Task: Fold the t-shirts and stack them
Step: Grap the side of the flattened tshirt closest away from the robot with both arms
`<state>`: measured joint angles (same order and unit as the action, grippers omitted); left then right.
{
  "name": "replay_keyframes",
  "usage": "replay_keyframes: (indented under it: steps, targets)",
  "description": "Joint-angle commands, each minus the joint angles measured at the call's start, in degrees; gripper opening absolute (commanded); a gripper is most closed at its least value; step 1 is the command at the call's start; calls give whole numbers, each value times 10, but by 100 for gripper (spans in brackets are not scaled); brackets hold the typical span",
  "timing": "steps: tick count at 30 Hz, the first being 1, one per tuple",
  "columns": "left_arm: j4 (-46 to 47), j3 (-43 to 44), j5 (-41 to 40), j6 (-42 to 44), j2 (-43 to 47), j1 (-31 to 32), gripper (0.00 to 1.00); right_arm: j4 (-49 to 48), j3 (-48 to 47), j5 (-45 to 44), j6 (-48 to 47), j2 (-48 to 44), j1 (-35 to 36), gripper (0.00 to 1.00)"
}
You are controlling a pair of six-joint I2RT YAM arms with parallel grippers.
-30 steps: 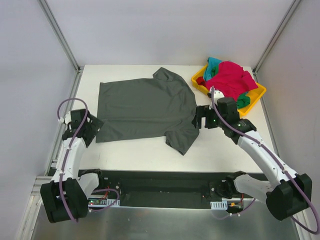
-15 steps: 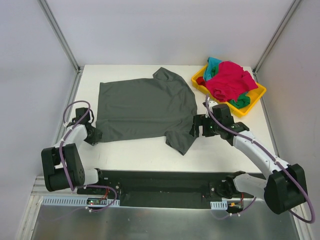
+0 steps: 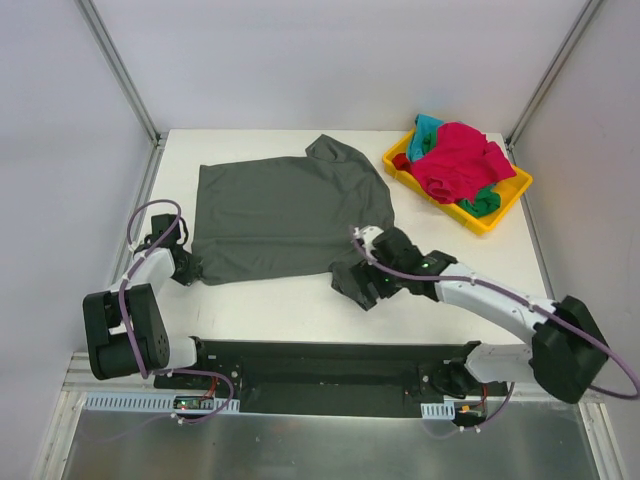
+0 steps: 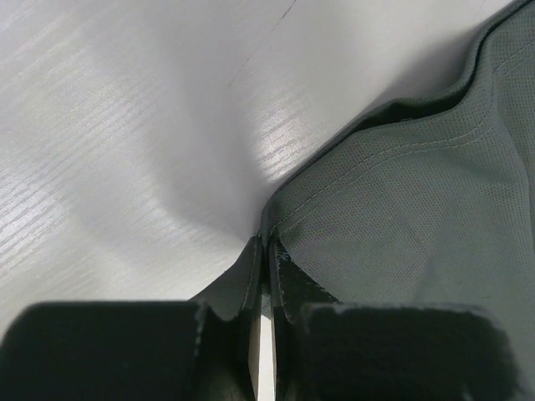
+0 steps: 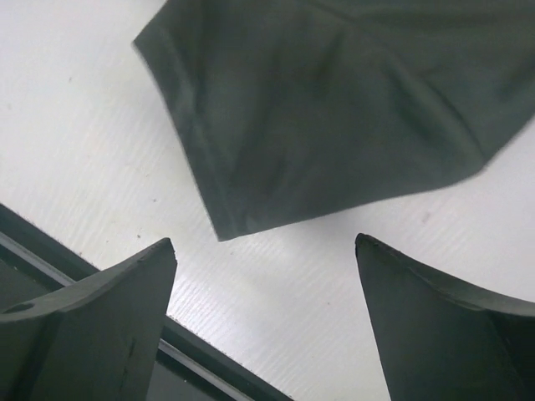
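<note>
A dark grey t-shirt [image 3: 280, 210] lies spread flat on the white table, its neck toward the right. My left gripper [image 3: 192, 268] sits low at the shirt's near left corner. In the left wrist view the left gripper [image 4: 266, 251] is shut, with the hem corner of the shirt [image 4: 418, 209] pinched between the jaws. My right gripper [image 3: 362, 285] hangs over the tip of the near sleeve. In the right wrist view the right gripper [image 5: 263, 242] stands open just short of the sleeve [image 5: 334, 117], holding nothing.
A yellow tray [image 3: 505, 207] at the back right holds a heap of red, teal and green t-shirts [image 3: 455, 160]. The table's near edge meets a black rail [image 3: 330, 355], which also shows close behind the right fingers [image 5: 100, 301].
The left gripper has closed on the shirt's near left corner. The right arm has swung left and nearer, from beside the sleeve to over its tip, jaws still wide.
</note>
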<state>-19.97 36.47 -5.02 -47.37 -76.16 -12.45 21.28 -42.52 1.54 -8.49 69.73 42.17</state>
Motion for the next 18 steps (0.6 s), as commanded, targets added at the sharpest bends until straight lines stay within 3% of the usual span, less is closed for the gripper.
replay_keyframes:
  steps: [1,4,8,12,16,18]
  targets:
    - [-6,-4,-10,3,20,-2,0,27,-56,-37,-69,73,68,87]
    - [-6,-1,-10,2,19,-3,0,33,-86,-32,-77,130,85,71]
    - [-6,7,-13,7,18,-5,0,61,-114,-24,-65,188,86,59]
    - [-6,4,-28,14,24,-6,0,50,-98,4,-21,213,91,55]
    - [-7,-3,-30,11,32,-7,0,61,-87,7,22,238,96,29]
    - [-9,-7,-29,8,39,-9,0,82,-78,-6,44,232,105,23]
